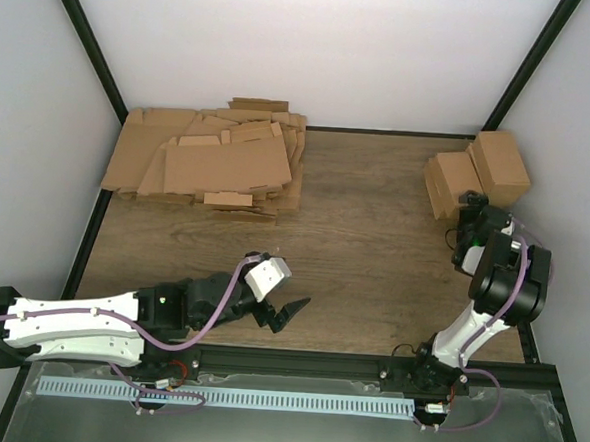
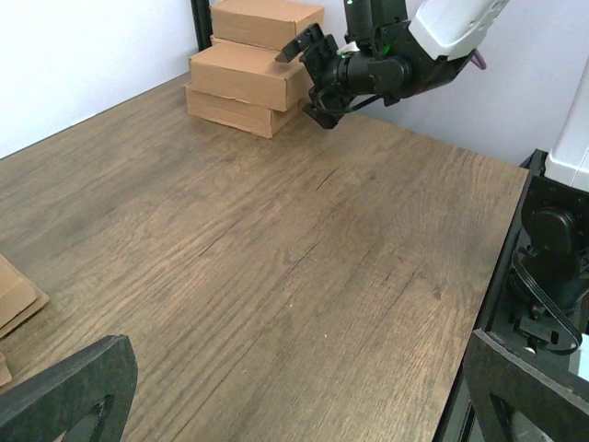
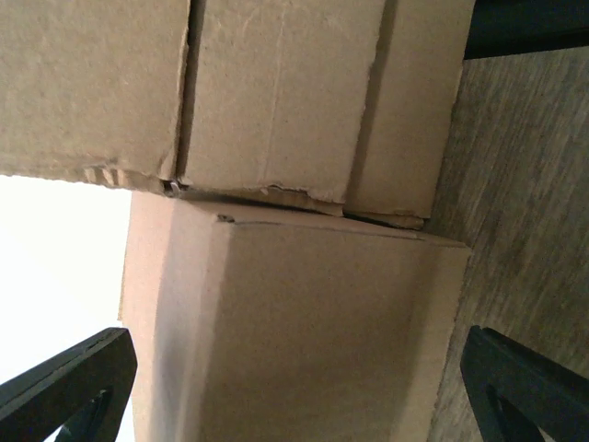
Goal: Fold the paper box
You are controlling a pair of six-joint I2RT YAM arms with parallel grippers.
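No single die-cut paper box lies apart on the table, so it is hidden or I cannot tell it from the other cardboard. My left gripper (image 1: 284, 316) is open and empty, high over bare wood near the front middle; its fingers frame bare table in the left wrist view (image 2: 304, 405). My right gripper (image 1: 461, 229) is open at the near side of the folded brown cuboids (image 1: 478, 172) at the back right. In the right wrist view (image 3: 294, 396) its jaws stand wide, with a cuboid face (image 3: 304, 331) close in front and not gripped. It also shows in the left wrist view (image 2: 313, 78).
A thick heap of flat brown cardboard sheets (image 1: 208, 161) lies at the back left, its edge just visible in the left wrist view (image 2: 14, 295). The stacked cuboids (image 2: 248, 69) stand by the back right corner post (image 1: 525, 70). A black rail (image 1: 366, 364) runs along the table's near edge.
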